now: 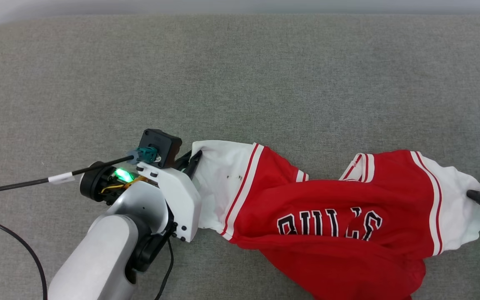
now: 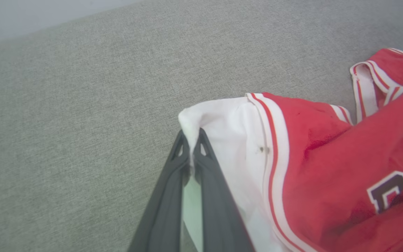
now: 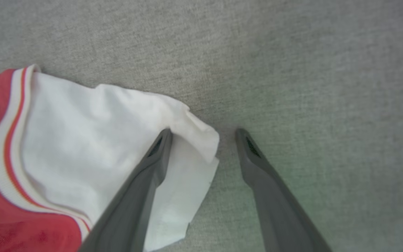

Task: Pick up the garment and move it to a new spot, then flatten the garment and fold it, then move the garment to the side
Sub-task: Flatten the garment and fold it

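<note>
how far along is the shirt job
Early. Done: left pincer shut on one white sleeve. In hand: right pincer open, astride the other sleeve's edge, not yet closed. Left: the shirt lies rumpled on the grey cloth, lettering creased, so flattening, folding and moving aside all remain.

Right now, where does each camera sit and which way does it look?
Head view: on the robot's head, looking down at the garment on the grey surface; the pale left forearm shows.
Left wrist view: on the left wrist, looking along the left jaws, shut on a white sleeve.
Right wrist view: on the right wrist, looking along the right jaws, open, the other sleeve's edge between them.
Shared: head and left wrist views both show the black lettering.
</note>
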### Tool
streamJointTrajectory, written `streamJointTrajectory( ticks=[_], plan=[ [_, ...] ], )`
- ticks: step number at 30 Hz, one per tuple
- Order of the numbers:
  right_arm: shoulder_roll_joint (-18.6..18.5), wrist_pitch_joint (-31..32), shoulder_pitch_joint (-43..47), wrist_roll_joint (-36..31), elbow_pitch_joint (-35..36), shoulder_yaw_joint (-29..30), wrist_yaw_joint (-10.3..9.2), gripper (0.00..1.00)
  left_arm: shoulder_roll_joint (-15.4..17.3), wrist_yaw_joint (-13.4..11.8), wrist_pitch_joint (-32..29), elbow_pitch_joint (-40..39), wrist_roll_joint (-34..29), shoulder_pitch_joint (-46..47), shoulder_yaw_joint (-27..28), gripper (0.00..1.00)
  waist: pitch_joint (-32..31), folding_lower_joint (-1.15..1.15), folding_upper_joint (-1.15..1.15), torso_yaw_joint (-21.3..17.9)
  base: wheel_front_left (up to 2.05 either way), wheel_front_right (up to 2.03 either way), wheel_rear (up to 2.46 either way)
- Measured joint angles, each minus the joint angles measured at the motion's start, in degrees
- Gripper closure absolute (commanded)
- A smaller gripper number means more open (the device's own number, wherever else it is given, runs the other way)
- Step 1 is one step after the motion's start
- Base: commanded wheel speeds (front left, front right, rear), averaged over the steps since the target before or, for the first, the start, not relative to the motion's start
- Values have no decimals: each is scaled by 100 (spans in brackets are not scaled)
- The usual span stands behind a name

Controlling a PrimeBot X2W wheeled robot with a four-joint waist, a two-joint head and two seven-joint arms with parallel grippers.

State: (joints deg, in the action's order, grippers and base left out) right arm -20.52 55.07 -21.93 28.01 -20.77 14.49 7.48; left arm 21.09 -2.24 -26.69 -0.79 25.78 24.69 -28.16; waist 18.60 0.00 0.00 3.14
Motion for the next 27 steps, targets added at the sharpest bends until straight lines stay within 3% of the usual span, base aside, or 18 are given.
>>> streamJointTrajectory(
  ticks=[1, 10, 17, 27],
  plan=[
    [19, 16, -9, 0, -2, -21, -1, 100, 7, -4, 1, 18, 1, 0, 9, 100, 5, 0, 0, -8, 0, 0, 0],
    [71, -97, -16, 8, 189, -424, 2, 100, 114, -52, 86, 58, 3, -6, 80, 100, -240, 1, 0, -135, 0, 0, 0],
    [-281, -476, -163, -114, 1292, -713, 2, 100, 444, -144, 260, -110, -142, 435, 467, 100, -831, 0, 0, -255, 0, 0, 0],
    [-616, -646, -920, -185, 1909, -609, 3, 100, 349, -339, 732, 189, 191, 1247, 1190, 100, -1453, -1, 0, -381, 0, 0, 0]
  ],
)
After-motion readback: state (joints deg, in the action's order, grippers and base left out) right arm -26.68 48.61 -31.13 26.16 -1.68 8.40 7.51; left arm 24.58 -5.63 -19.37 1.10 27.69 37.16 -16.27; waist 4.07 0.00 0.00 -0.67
